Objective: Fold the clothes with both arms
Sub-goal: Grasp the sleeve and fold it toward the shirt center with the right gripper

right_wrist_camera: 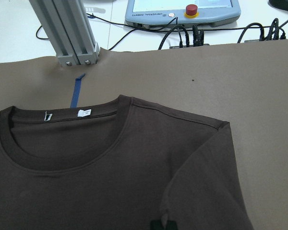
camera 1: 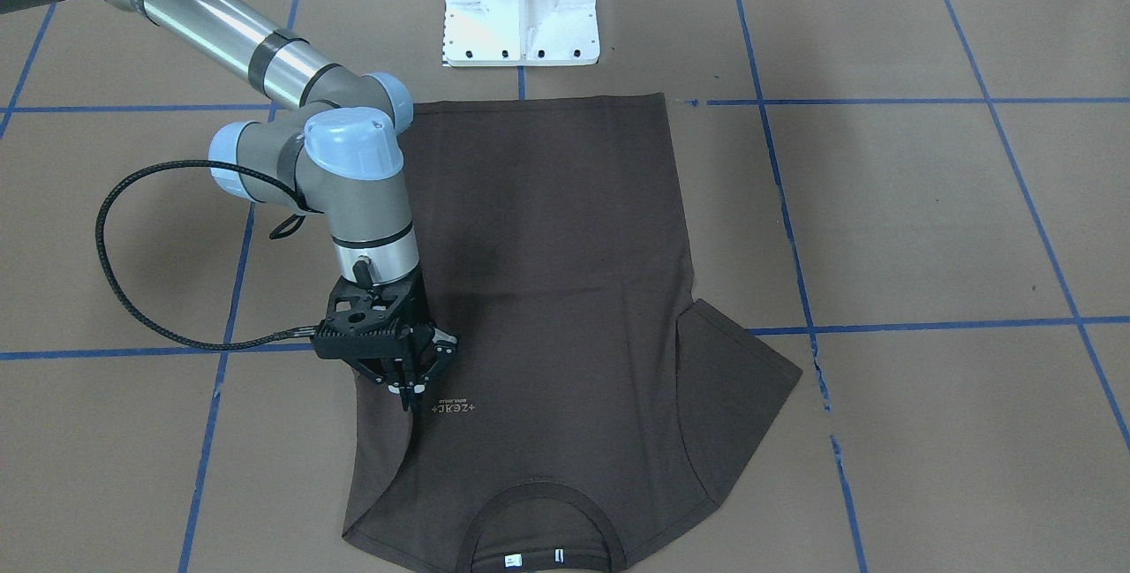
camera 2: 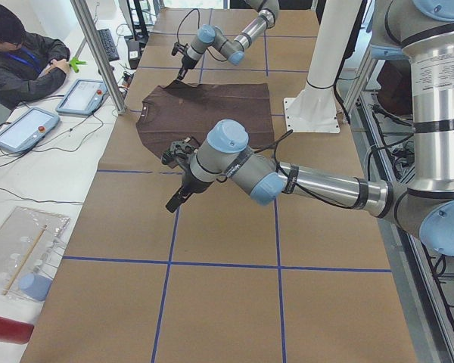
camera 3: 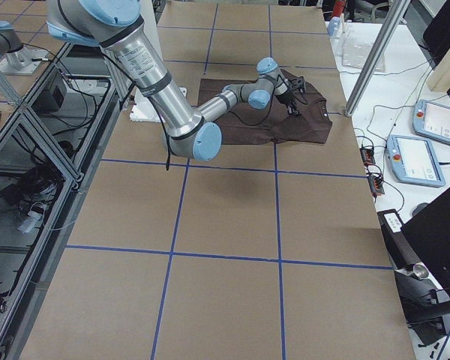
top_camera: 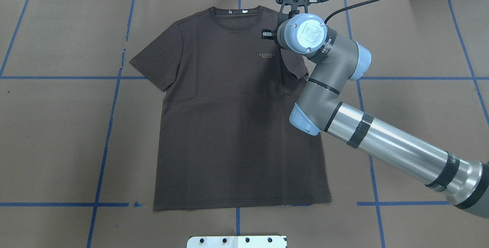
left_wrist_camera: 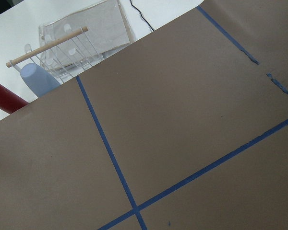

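Observation:
The dark brown T-shirt (camera 1: pixel 547 290) lies flat on the brown paper, collar (camera 1: pixel 543 502) away from the robot, with pale chest lettering (camera 1: pixel 453 408). My right gripper (camera 1: pixel 410 396) points down beside the lettering. Its fingers are closed together on the cloth of the sleeve on that side, which is folded in over the chest (right_wrist_camera: pixel 201 167). The fingertips show at the bottom edge of the right wrist view (right_wrist_camera: pixel 163 225). The other sleeve (top_camera: pixel 153 60) lies spread out. My left gripper (camera 2: pixel 175 201) hovers over bare paper off the shirt's side. It shows only in the exterior left view, so I cannot tell its state.
The white pedestal base (camera 1: pixel 521 8) stands at the shirt's hem end. An aluminium post (right_wrist_camera: pixel 67 33) and a teach pendant (right_wrist_camera: pixel 182 12) are beyond the collar. A clear rack with a blue cup (left_wrist_camera: pixel 38 79) sits off the paper's edge. An operator (camera 2: pixel 15 53) sits at the side desk.

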